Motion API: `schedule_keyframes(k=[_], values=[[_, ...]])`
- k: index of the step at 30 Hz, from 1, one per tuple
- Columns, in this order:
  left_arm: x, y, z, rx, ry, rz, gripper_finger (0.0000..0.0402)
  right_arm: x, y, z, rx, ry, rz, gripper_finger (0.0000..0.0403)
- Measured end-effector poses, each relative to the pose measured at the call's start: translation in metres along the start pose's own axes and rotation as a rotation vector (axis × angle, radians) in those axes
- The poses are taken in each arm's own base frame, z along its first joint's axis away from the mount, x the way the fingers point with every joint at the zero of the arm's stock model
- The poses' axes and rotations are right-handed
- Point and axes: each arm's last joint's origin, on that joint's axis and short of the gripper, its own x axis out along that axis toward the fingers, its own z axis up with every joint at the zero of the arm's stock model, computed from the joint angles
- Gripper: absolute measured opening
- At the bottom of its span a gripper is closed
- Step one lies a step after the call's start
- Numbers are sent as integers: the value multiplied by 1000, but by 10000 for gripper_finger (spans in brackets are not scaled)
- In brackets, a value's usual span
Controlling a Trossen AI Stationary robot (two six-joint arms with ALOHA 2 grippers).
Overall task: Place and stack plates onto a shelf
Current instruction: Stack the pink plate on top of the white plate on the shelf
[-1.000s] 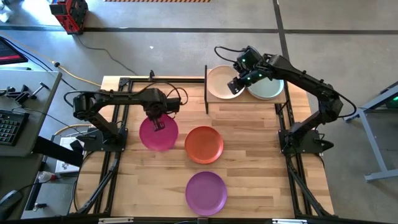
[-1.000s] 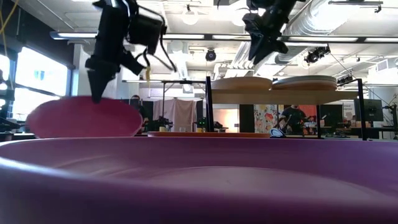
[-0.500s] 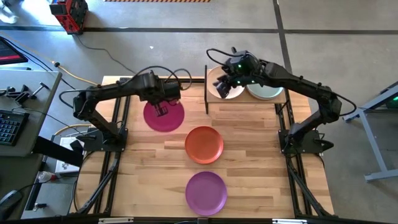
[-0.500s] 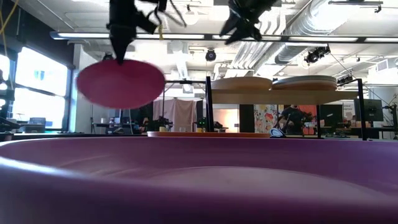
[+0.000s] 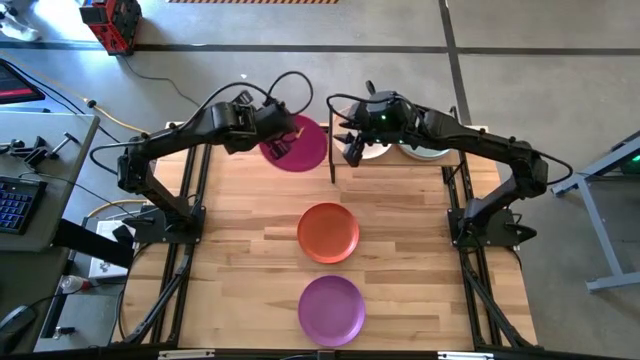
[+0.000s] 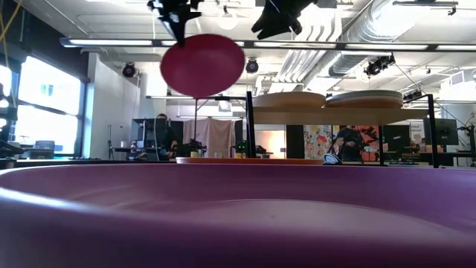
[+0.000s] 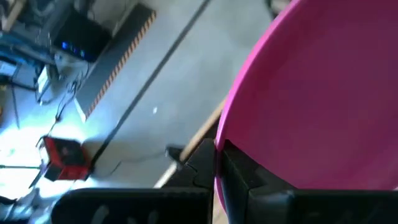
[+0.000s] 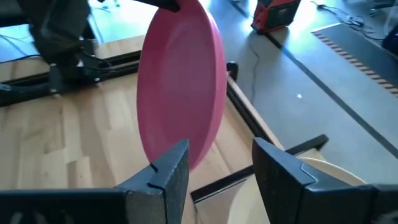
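My left gripper (image 5: 275,141) is shut on the magenta plate (image 5: 300,146), which hangs high in the air near the table's far edge, just left of the shelf's black post (image 5: 332,150). In the low view the plate (image 6: 202,65) hangs below that gripper (image 6: 178,18). My right gripper (image 5: 350,146) is open at the shelf's left end, facing the plate (image 8: 180,87) with a gap between. On the shelf (image 5: 410,168) rest a cream-topped stack (image 6: 290,99) and a pale grey-green-topped stack (image 5: 432,150). My left gripper pinches the magenta plate's rim (image 7: 222,134) between its two fingers (image 7: 245,177), one on each face, coming from above. The plate is lifted clear and hangs tilted on edge below the fingers.
An orange plate (image 5: 328,232) lies flat at the table's middle and a purple plate (image 5: 332,308) near the near edge, filling the low view's foreground (image 6: 238,216). Bare slatted wood lies to the left and right of them. People stand in the room beyond.
My left gripper has lifted the magenta plate off the table's left half and carried it up, toward the far edge and right toward the shelf; the plate has tipped from nearly flat to hanging on edge. My right gripper has moved left from over the shelf toward the plate.
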Motion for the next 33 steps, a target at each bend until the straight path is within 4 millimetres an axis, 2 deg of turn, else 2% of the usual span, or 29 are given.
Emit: schedule_keyframes(k=[6,21,25,30,33], values=[[-1,-1,13,-27,-110,-16,1,0,-2,0,0,-1,-61,154],[-3,-3,24,-110,-199,-63,0,0,-2,0,10,-1,-70,148],[-3,-4,24,-108,-199,-85,0,0,-2,0,48,-3,-77,112],[-2,-5,25,-104,-195,-89,3,0,-4,0,123,-3,-91,22],[-2,-5,25,-106,-198,-92,10,0,-5,-1,142,0,-102,15]])
